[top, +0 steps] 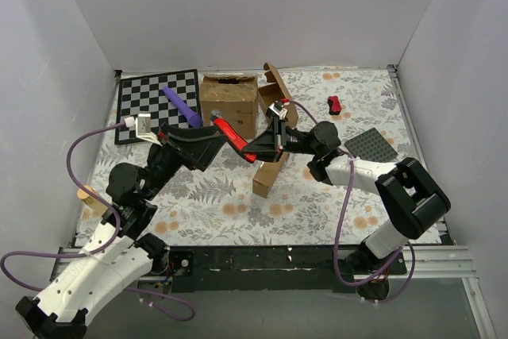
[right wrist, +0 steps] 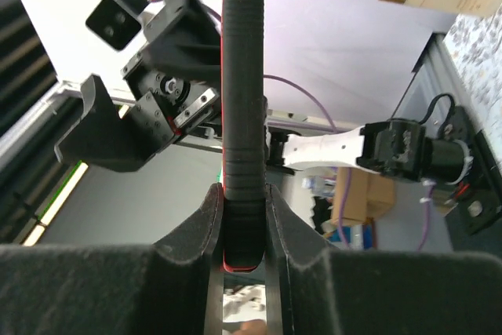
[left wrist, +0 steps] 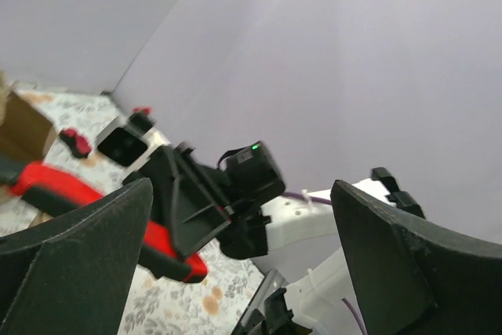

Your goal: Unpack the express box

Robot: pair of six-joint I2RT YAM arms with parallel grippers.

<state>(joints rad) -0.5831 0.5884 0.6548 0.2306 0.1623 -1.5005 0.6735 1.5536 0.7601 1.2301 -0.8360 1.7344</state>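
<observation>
My right gripper (top: 266, 145) is shut on a red and black knife-like tool (top: 235, 137) and holds it above the table, pointing at my left gripper. In the right wrist view the fingers (right wrist: 210, 217) clamp the tool's black handle (right wrist: 243, 100). My left gripper (top: 214, 145) is wide open and faces the tool's free end. In the left wrist view its fingers (left wrist: 78, 249) stand far apart, with the tool (left wrist: 169, 255) and right gripper (left wrist: 196, 194) beyond. The express box (top: 270, 174), an open brown carton, stands on the floral cloth just below the right gripper.
A large brown carton with black print (top: 230, 102) stands behind the grippers. Beside it is a raised brown cardboard flap (top: 278, 91). A checkerboard (top: 151, 105) with a purple object (top: 182, 105) lies back left. A small red item (top: 334, 104) and a dark grey plate (top: 369, 146) lie to the right.
</observation>
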